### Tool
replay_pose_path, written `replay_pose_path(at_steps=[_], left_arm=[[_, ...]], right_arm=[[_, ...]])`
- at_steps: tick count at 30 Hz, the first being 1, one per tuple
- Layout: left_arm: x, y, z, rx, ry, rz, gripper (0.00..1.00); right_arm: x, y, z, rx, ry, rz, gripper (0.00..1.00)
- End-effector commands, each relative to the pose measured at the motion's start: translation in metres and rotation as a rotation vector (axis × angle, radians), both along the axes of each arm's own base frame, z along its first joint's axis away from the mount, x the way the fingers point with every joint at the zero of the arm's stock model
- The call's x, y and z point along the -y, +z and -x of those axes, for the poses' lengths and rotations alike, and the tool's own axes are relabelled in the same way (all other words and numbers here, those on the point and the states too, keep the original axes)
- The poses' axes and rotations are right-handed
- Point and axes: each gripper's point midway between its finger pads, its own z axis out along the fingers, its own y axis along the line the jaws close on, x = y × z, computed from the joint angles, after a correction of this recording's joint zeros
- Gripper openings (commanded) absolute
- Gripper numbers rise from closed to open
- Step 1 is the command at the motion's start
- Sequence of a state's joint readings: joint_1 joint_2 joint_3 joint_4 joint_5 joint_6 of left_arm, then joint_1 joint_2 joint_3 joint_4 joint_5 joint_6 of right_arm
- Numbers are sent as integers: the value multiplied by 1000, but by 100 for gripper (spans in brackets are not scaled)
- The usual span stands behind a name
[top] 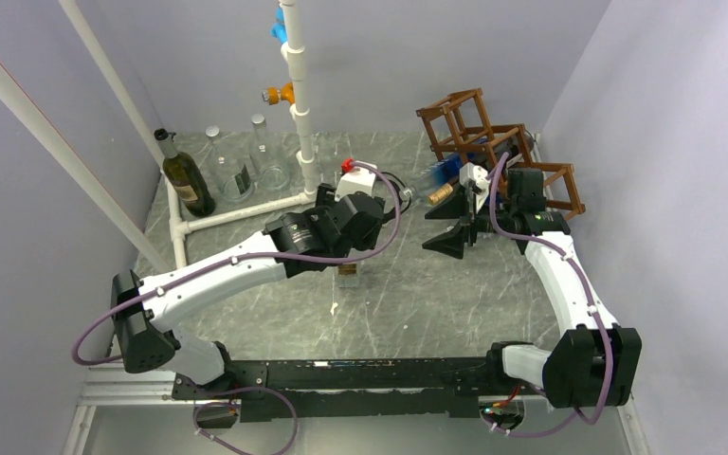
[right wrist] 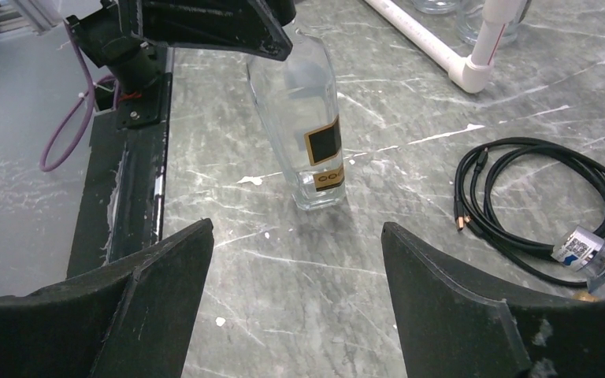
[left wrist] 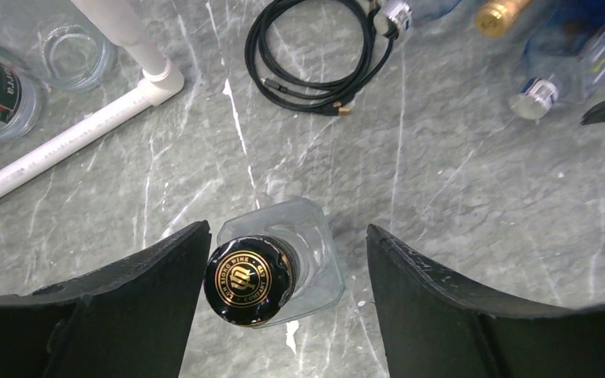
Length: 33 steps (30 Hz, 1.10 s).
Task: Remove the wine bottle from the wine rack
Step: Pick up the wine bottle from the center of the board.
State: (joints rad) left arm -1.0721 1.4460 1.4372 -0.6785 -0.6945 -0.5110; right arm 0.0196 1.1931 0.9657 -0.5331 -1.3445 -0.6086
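Observation:
A clear square wine bottle (right wrist: 307,134) with a black and gold cap (left wrist: 248,277) stands upright on the marble table, well apart from the reddish-brown wine rack (top: 464,123) at the back right. My left gripper (left wrist: 287,236) hangs open over the bottle's top. The cap lies against its left finger, with a wide gap to the right finger. A blue bottle (left wrist: 567,63) and a gold-capped bottle (left wrist: 500,14) lie at the rack's lower front. My right gripper (right wrist: 295,228) is open and empty just in front of the rack, facing the standing bottle.
A dark green bottle (top: 187,178) and glass jars (top: 237,175) stand at the back left beside a white pipe frame (top: 299,95). A coiled black cable (left wrist: 315,55) lies on the table between the arms and the rack.

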Motion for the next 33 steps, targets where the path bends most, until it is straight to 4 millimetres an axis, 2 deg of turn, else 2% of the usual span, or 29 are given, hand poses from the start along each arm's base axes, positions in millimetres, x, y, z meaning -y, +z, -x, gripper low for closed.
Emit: replay_pose_path(at_steps=[1,9,14,19,27,29,32,33], left_arm=[[-4,12,-1,15,42,-1,74],[-4,2,-3,7,64,-36,65],[-2,1,-6,13,65,-44,58],[-2,1,-6,5,69,-57,47],[0,-1,-8,-2,59,-72,38],[0,-2,-8,-5,53,-76,29],[1,1,-10,0,27,-69,3],[-1,4,-12,9,26,-62,0]], right_arm=[[-1,11,2,61,25,-30,81],[1,10,2,63,19,-28,81],[1,10,2,64,20,-29,82],[1,10,2,64,21,-29,82],[1,10,3,65,22,-28,82],[1,10,3,66,23,-28,82],[1,9,3,66,24,-27,82],[1,9,3,67,23,-27,82]])
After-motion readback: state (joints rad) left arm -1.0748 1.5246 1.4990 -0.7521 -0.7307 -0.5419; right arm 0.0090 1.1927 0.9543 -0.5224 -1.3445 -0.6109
